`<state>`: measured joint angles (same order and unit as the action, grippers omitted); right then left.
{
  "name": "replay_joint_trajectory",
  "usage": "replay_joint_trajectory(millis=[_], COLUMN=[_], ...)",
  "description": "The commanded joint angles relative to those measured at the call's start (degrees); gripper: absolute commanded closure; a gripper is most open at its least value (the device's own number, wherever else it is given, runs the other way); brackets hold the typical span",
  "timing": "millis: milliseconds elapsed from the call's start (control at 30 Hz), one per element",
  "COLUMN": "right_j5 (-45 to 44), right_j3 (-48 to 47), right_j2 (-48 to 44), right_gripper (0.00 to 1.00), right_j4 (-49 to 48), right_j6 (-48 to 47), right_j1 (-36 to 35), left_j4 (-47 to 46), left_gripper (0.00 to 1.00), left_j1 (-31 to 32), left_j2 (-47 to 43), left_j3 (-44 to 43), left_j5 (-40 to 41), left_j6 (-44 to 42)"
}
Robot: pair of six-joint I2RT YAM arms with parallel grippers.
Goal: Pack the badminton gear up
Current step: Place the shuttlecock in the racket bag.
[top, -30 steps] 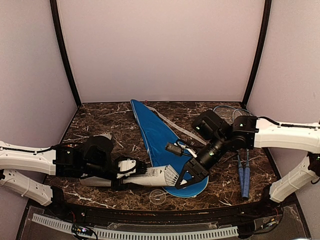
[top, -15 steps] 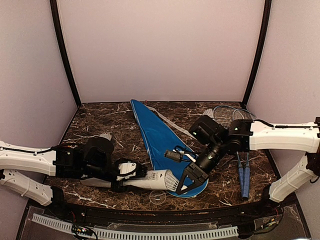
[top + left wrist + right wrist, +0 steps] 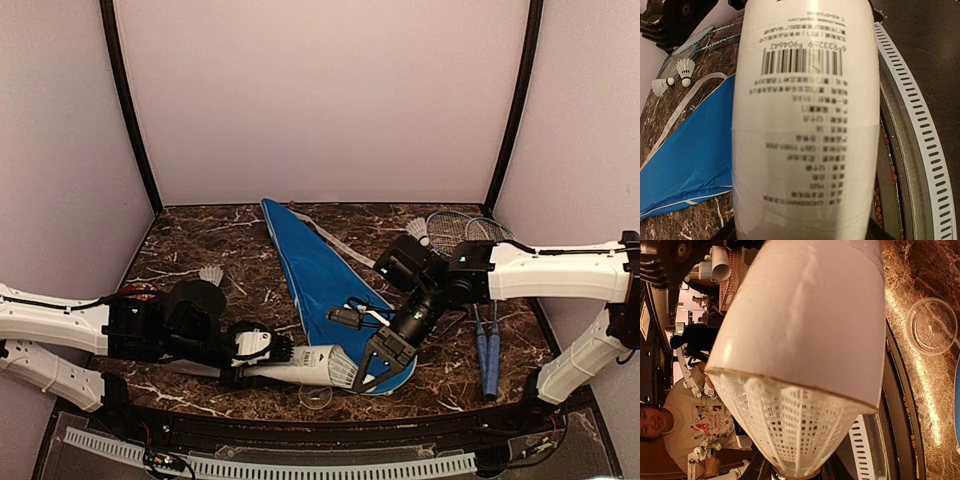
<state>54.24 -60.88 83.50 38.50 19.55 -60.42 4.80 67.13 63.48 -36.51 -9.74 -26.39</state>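
Plainly the tube is being loaded. The left fingers [image 3: 280, 346] are clamped round the long white tube [image 3: 308, 361] and hold it nearly level over the near part of the bench [image 3: 190, 245]. Its open mouth is turned toward the other arm, which keeps that mouth steady and easy to reach. The right fingers [image 3: 377, 359] are closed on the cork end of a white shuttlecock [image 3: 790, 430], skirt leading. In the right wrist view the wide end of the skirt sits at the tube's rim, seemingly just inside it, so a straight push along the tube's axis looks like what is needed next. A skewed push could crumple the thin skirt against the rim. A clear lid [image 3: 315, 396] lies flat on the bench just beside the mouth, presumably set aside so the opening is free. The blue cover [image 3: 315, 270] lies flat behind the tube, its broad end near the right fingers. The rackets [image 3: 487, 352] rest at the right, apart from it, not yet packed. Loose shuttlecocks wait too, one at the left [image 3: 210, 273] and others by the racket heads [image 3: 417, 228].
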Motion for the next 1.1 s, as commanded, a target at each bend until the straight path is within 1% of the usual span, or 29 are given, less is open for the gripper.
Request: replay_joint_trajectory(millis=[0,167,533,733,1067], right_j5=[2.5,2.2,0.4,1.8,3.3], right_j3=[2.0,1.3,-4.8,-6.9,-10.0], right_j2=[0.4,0.8,3.9,4.9,7.4], right_gripper=[0.8,0.8,0.8,0.8,0.8], right_j4=[1.5,2.2,9.7,10.5,13.9], right_j6=[-0.7,-1.1,-7.0,-7.8,-10.8], right_j1=[0.8,1.1,1.1,1.0,-1.5], left_j4=[-4.4,-4.2,-2.3,-2.2,-2.1], left_gripper=[0.39,0.39,0.39,0.39,0.39], left_j1=[0.0,0.0,0.1,0.2,0.2], left_j2=[-4.1,-3.7,-0.5,0.1,0.6], left_j3=[1.2,1.0,-0.5,-0.7,-0.9], left_j5=[2.1,1.4,-0.3,-0.4,-0.8], left_j6=[0.3,0.2,0.5,0.6,0.7])
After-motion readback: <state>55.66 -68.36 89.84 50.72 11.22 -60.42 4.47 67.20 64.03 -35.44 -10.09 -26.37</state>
